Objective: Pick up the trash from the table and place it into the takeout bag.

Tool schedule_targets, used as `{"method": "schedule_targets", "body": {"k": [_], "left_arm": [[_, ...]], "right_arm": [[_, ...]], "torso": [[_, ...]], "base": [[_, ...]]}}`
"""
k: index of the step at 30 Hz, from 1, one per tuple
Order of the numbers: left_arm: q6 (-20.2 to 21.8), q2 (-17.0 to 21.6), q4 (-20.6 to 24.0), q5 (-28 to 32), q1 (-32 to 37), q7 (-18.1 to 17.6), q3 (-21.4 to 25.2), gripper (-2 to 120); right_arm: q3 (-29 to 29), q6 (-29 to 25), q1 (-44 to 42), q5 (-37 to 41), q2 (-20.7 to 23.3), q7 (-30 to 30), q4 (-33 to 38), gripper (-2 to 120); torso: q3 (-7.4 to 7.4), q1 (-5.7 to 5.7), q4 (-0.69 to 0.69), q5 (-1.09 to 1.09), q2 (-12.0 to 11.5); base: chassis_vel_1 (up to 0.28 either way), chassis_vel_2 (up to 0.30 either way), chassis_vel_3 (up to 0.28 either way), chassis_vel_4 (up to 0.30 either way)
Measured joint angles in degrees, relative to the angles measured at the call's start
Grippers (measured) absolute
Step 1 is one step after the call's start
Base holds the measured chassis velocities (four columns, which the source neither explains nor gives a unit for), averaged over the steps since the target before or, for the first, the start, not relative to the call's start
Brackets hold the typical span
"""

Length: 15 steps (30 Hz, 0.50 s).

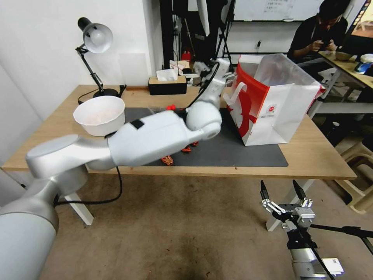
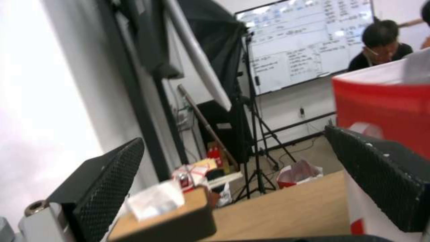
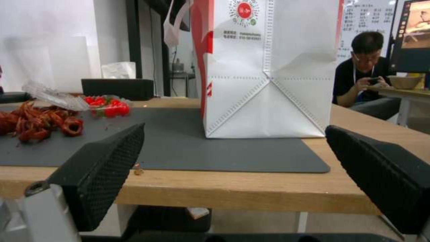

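White paper takeout bag (image 1: 281, 112) is being shown upright on the dark mat (image 1: 233, 151) of the table (image 1: 311, 155). The left gripper (image 1: 229, 76) is being held beside the bag's red side panel, fingers (image 2: 103, 188) spread with nothing grasped. The right gripper (image 1: 283, 191) is being held in front of the table edge, fingers released and empty.

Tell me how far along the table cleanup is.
Done: unclear, the takeout bag hides its contents. In hand: nothing; left gripper open by its rim, right gripper open in front of the table. Left: white bowl, red scraps on the mat.
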State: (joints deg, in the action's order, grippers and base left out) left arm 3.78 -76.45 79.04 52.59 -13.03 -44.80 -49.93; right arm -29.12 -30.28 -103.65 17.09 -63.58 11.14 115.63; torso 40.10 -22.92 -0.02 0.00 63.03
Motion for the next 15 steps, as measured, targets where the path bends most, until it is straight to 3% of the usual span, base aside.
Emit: {"method": "schedule_targets", "body": {"k": [1, 2, 5, 11, 14, 15], "left_arm": [[2.01, 0.71, 2.01, 0.02, 1.34, -3.07, 0.45, 100], [2.01, 0.71, 2.01, 0.02, 1.34, -3.07, 0.45, 100], [4.67, 3.88, 7.63, -2.97, 7.76, -9.92, 3.14, 100], [4.46, 9.81, 13.19, -5.58, 15.96, -10.6, 8.77, 100], [3.33, 15.9, 18.66, -7.36, 23.49, -9.98, 15.0, 100], [3.33, 15.9, 18.66, -7.36, 23.49, -9.98, 15.0, 100]], "right_arm": [[-0.01, 0.02, 0.0, 0.0, 0.06, 0.02, 0.12, 100], [-0.01, 0.02, 0.0, 0.0, 0.06, 0.02, 0.12, 100], [-0.27, 0.08, -0.1, 0.14, 0.3, 0.08, 0.48, 100], [-0.45, 0.1, -0.27, 0.46, 0.72, 0.12, 0.56, 100], [-0.52, 0.04, -0.38, 0.56, 0.97, 0.12, 0.59, 100], [-0.52, 0.04, -0.38, 0.56, 0.97, 0.12, 0.59, 100]], "torso": [[0.0, 0.01, 0.01, 0.0, 0.0], [0.0, 0.01, 0.01, 0.0, 0.0], [0.0, 0.0, 0.01, -0.01, 0.0], [0.0, 0.0, 0.02, -0.01, 0.0], [0.0, 0.0, 0.02, 0.0, 0.0], [0.0, 0.0, 0.02, 0.0, 0.0]], "base": [[0.0, 0.0, 0.0, 0.0], [0.0, 0.0, 0.0, 0.0], [0.0, 0.0, 0.0, 0.0], [0.0, 0.0, 0.0, 0.0], [0.0, 0.0, 0.0, 0.0], [0.0, 0.0, 0.0, 0.0]]}}
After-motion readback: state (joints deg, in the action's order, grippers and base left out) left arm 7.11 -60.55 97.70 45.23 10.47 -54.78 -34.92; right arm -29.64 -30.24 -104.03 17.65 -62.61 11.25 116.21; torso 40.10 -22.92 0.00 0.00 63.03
